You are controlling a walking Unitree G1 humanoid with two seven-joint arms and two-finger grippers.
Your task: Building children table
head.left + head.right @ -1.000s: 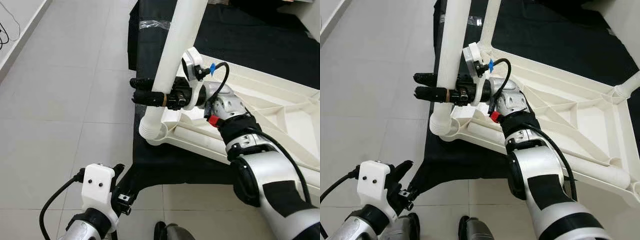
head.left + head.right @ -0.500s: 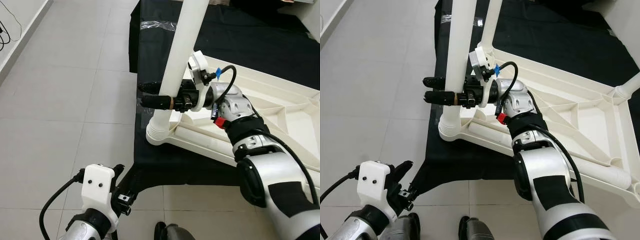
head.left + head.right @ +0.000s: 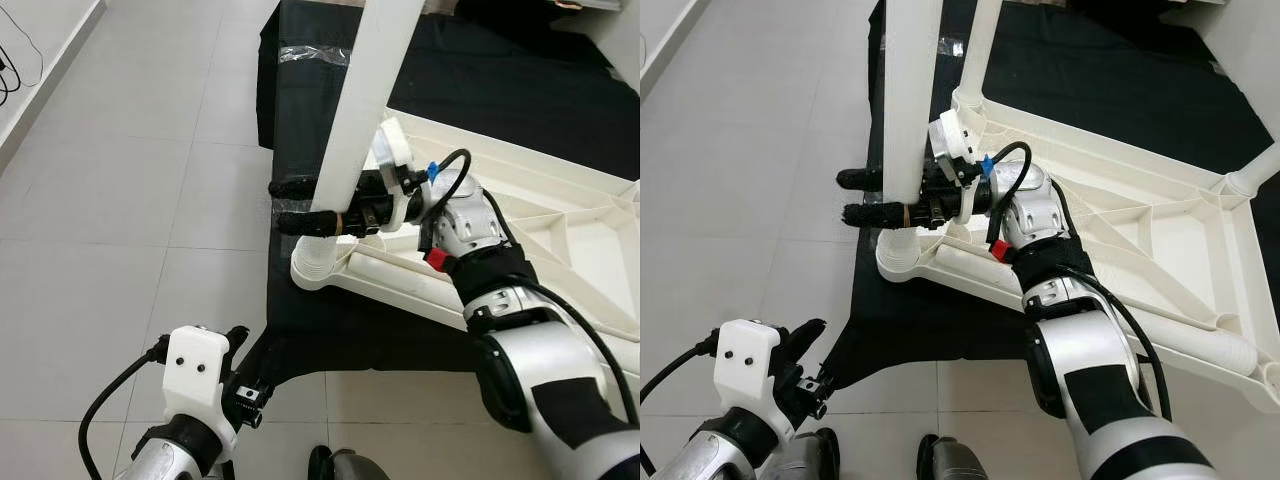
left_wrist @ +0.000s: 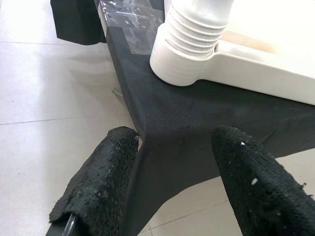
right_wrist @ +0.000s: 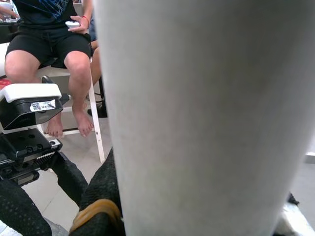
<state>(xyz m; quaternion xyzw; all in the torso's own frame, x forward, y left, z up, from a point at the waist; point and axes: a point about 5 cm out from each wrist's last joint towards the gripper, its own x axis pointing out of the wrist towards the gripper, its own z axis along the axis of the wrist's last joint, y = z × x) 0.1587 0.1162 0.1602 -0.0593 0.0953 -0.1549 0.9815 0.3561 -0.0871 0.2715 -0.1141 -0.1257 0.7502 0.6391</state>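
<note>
Leg-fitting step: the right gripper (image 3: pixel 875 198), fingers clenched around the white leg (image 3: pixel 910 120), holds it in the tabletop (image 3: pixel 1120 235) corner socket (image 3: pixel 898 262), which likely needs twisting home next, while the left gripper (image 4: pixel 172 182) hangs released.

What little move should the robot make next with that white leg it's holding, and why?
Probably keep twisting the white leg into its corner socket. The right gripper clasps the leg just above the ribbed base, which sits in the upturned tabletop but may not be fully seated.

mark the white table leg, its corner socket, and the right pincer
white plastic tubular table leg (image 3: pixel 908 90), right eye view, mid shaft
ribbed white corner socket (image 4: pixel 183 61), left wrist view, ribbed collar
right pincer (image 3: pixel 862 197), right eye view, between fingertips
</note>
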